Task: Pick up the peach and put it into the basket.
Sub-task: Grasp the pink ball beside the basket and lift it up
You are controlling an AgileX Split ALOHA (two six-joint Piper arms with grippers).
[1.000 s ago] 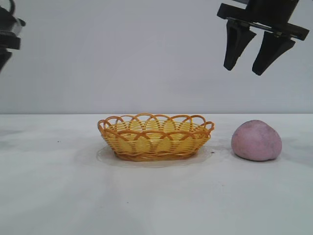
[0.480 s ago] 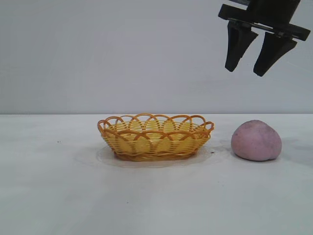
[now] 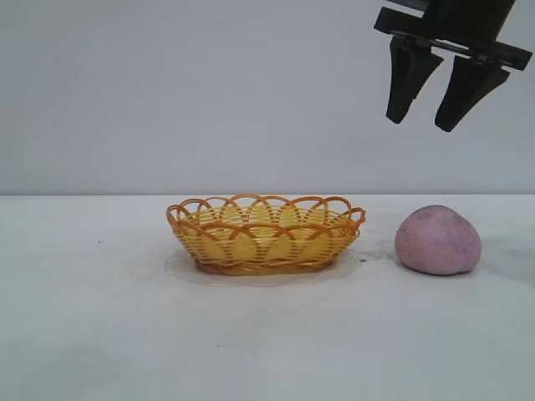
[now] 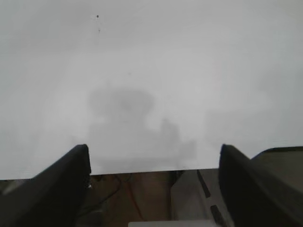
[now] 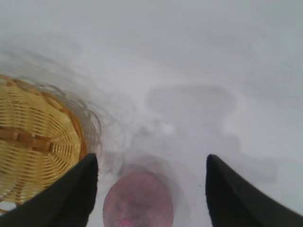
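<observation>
Left arm gone; basket (image 3: 266, 236) empty

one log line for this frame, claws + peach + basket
right claw: open, high above peach | left claw: open, over bare table | peach: on table, right of basket, apart | basket: no peach inside

The right gripper (image 3: 433, 125) is matte black: a flat crossbar carrying two thick, tapered fingers (image 3: 405, 88). The left gripper's (image 4: 154, 163) fingers look equally dark.
</observation>
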